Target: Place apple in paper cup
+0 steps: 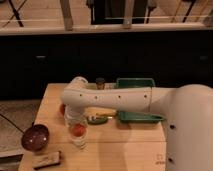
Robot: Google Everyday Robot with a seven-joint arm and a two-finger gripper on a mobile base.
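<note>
The apple [76, 131] is small, round and red-orange. It sits at the mouth of the small white paper cup [79, 143], which stands near the front left of the wooden table [125, 150]. My gripper [75, 128] reaches down from the white arm [110, 100] and is opening around the apple, right over the cup. The lower part of the apple and the cup's rim are hard to separate.
A dark maroon bowl [35, 137] stands left of the cup. A brown flat block [47, 160] lies at the front left. A green oblong item [98, 120] lies right of the gripper. A green tray [136, 118] is under the arm, with a small can [100, 82] behind it. A red object [62, 109] shows behind the arm's wrist.
</note>
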